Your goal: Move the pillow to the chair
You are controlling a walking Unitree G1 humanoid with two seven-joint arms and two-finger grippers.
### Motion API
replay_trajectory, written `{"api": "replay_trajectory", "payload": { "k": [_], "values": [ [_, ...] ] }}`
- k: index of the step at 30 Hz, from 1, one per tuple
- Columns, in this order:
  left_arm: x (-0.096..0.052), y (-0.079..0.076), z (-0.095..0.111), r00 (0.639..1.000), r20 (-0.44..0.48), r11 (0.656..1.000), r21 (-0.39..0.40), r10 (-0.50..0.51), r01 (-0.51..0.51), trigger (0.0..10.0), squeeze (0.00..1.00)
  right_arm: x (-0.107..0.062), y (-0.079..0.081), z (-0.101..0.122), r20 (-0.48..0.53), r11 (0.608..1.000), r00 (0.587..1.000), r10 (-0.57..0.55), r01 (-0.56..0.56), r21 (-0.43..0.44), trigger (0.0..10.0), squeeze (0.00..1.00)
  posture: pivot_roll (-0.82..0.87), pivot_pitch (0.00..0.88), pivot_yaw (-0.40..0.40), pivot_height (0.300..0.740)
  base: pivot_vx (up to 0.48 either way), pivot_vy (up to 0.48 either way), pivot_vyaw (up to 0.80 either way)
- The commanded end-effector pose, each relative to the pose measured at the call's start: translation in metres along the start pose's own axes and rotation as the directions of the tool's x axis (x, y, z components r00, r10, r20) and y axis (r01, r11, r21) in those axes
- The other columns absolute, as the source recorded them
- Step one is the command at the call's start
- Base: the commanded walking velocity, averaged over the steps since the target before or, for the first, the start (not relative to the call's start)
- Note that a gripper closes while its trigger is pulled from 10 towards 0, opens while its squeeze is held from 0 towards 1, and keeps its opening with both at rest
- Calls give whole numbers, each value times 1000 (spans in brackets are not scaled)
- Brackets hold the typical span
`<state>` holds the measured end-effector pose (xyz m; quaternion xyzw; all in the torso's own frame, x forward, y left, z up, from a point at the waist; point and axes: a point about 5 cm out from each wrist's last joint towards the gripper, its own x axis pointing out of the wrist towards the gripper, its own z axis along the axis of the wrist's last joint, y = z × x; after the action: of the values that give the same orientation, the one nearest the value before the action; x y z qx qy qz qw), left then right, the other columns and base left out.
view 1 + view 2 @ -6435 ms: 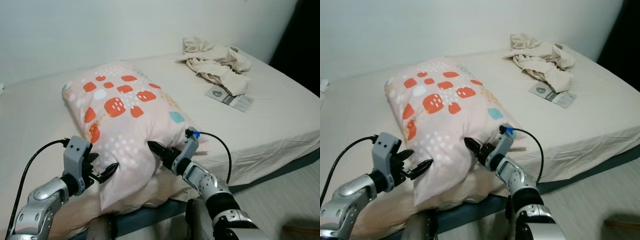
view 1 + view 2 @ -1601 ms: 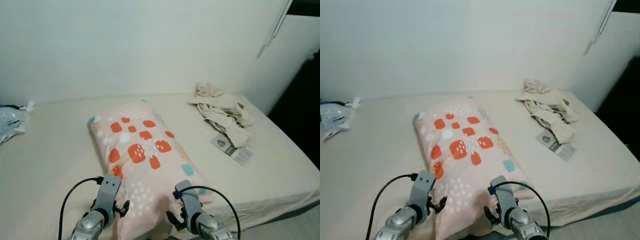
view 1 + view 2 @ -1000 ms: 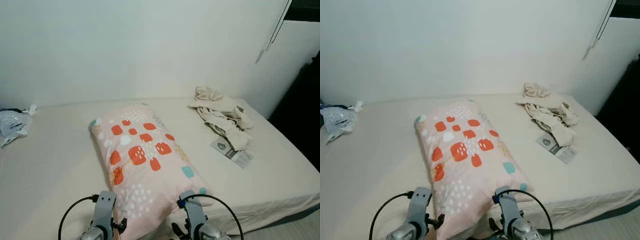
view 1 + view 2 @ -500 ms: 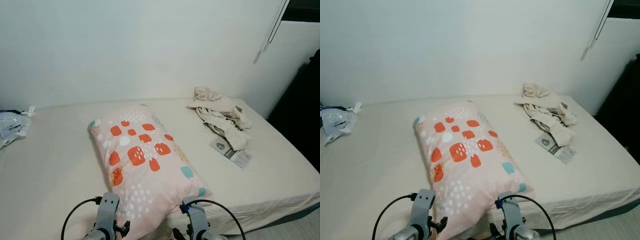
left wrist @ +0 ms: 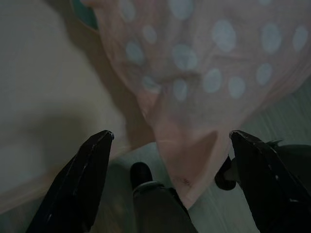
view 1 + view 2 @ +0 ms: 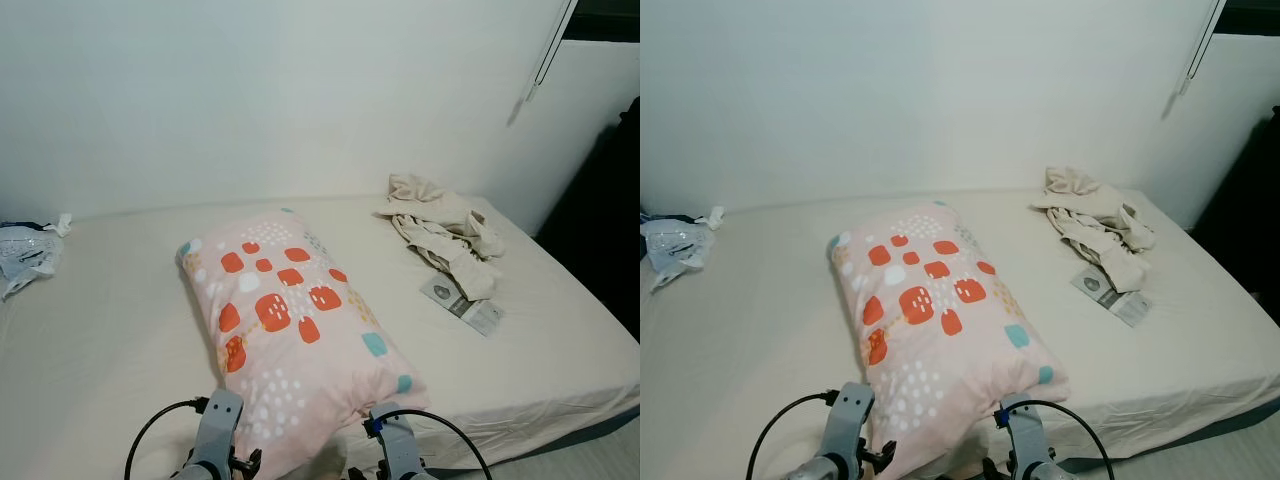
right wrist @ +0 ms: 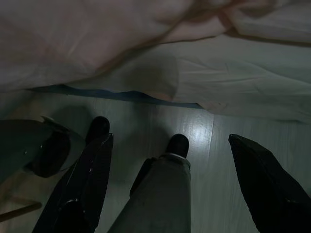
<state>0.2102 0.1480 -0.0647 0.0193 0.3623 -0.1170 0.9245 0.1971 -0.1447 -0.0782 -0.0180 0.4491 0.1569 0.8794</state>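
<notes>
Pillow [image 6: 291, 335], soft, spotted, apparently between splayed claws.

A patterned pillow [image 6: 290, 325] lies lengthwise on the bed [image 6: 110, 330] — crumpled clothes [image 6: 445, 232] well apart, near the wall.

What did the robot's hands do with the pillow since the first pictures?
Both grippers, left and right, pressed against the pillow's near end earlier. They have since pulled back off it and now hang open, low by the bed edge. The camera rose and backed away. The pillow, the clothes and the booklet stayed on the bed.
</notes>
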Motion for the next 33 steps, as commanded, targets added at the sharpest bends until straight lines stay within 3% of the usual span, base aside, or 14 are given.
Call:
{"api": "replay_trajectory", "payload": {
  "k": [1, 33],
  "values": [
    [-2, 0, -7, 1000, -22, 1000, 7, -1, 1, 10000, 0, 0, 3, -1, 8, 1000, 1000, 6, -6, 5, 10000, 0, 98, 0, -69, 740, 0, 0, 0],
    [-1, -4, -8, 1000, -28, 1000, -3, -11, 11, 10000, 0, 1, 3, 7, 22, 999, 999, 32, -33, 1, 10000, 0, 102, 0, -84, 740, 0, 0, 0]
  ]
}}
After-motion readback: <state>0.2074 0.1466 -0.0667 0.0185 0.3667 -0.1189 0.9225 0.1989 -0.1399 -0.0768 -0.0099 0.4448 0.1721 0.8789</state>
